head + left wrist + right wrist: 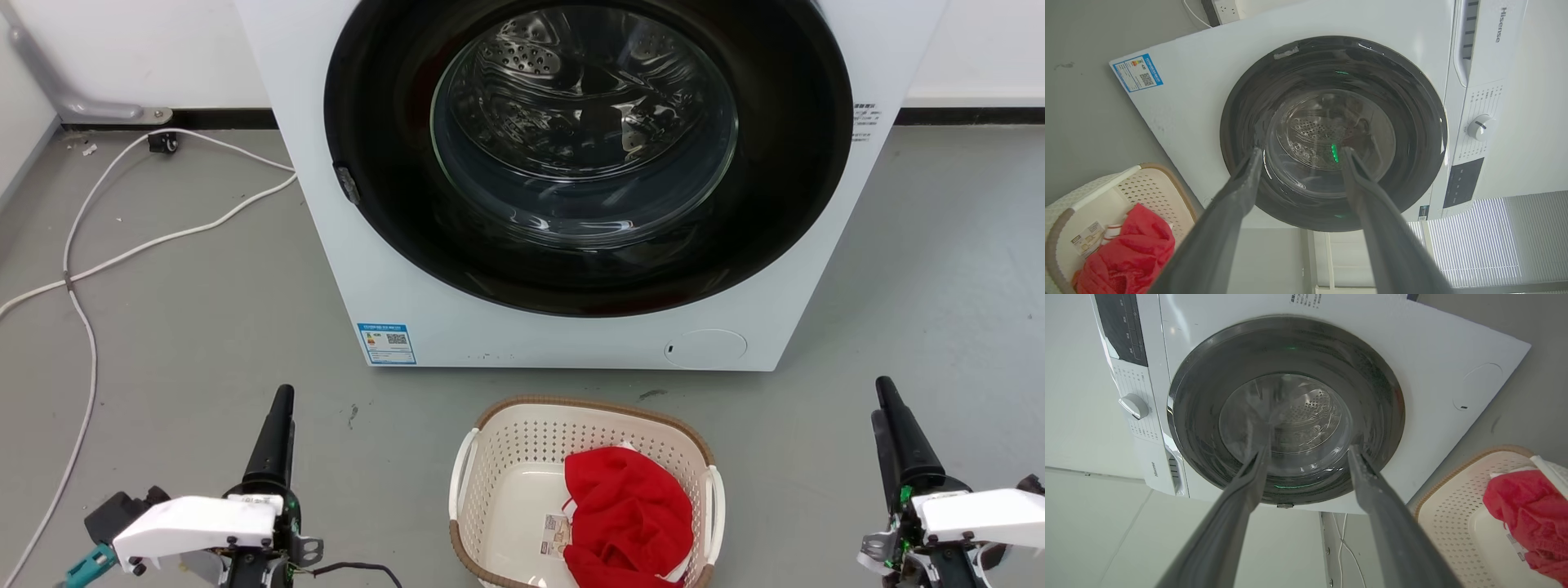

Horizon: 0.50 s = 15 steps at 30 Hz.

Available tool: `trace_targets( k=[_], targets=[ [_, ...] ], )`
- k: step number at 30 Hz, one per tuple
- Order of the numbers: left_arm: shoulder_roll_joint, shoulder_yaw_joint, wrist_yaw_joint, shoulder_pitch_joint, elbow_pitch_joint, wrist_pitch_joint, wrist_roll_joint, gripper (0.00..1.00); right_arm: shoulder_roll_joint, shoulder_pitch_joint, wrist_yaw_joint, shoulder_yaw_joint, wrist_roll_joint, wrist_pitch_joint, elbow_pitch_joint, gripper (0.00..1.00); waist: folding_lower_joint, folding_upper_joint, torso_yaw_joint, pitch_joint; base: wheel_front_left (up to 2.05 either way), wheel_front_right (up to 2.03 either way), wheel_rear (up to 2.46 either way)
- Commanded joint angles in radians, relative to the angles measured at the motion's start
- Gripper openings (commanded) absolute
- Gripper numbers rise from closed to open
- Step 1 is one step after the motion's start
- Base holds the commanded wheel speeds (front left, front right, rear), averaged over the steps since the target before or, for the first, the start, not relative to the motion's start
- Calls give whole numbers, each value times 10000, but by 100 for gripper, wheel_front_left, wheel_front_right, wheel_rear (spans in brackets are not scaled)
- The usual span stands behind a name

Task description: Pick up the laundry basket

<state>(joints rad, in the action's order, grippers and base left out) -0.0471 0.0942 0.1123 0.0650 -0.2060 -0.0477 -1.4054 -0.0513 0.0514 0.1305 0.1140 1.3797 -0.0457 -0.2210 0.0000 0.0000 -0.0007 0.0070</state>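
Both arms low, either side of the basket, white wrist housings at the bottom corners of head view, dark fingers pointing fwd toward the machine. Left pincer [282, 404] hangs over bare floor, well apart from the basket. In its wrist view the long fingers are spread, gripping nothing. Right pincer [888, 392] mirrors it on the other side. Its wrist view also shows fingers spread, nothing btwn them.

Writing: "Hisense" lettering [1498, 24] on the machine's top panel. Blue label w/ QR code [386, 343] at the front's lower corner, small print unreadable.

Cream-white rounded-rectangular plastic laundry basket [522, 441] sits on the grey floor [204, 343] btwn the two pincers, just in front of the white front-loading washing machine [490, 327], touched by neither pincer. It has perforated walls, a brown woven-look rim and white side handles. Inside lies a crumpled red cloth [629, 506] toward the robot's right, w/ a small printed paper tag [558, 535] beside it, too small to read.

The machine has a round dark-rimmed glossy glass door w/ a perforated steel drum behind, plus a white dial [1480, 127] on the control panel. A white cable [82, 269] loops across the floor at left.
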Motion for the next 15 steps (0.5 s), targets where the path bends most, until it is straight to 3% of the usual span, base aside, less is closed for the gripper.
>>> trace_targets(
  k=[1, 15],
  targets=[
    [-26, -91, -65, 81, 333, 127, 545, 100, -20, 26, 0, -37, -597, 116, 345, 100, 0, 0, 0, 7, 0, 0, 0],
    [-29, -701, -727, -111, 1097, 713, 3660, 100, -16, -325, 1, -528, -4472, 699, 1311, 100, 0, 0, 4, 47, 0, 0, 0]
  ],
)
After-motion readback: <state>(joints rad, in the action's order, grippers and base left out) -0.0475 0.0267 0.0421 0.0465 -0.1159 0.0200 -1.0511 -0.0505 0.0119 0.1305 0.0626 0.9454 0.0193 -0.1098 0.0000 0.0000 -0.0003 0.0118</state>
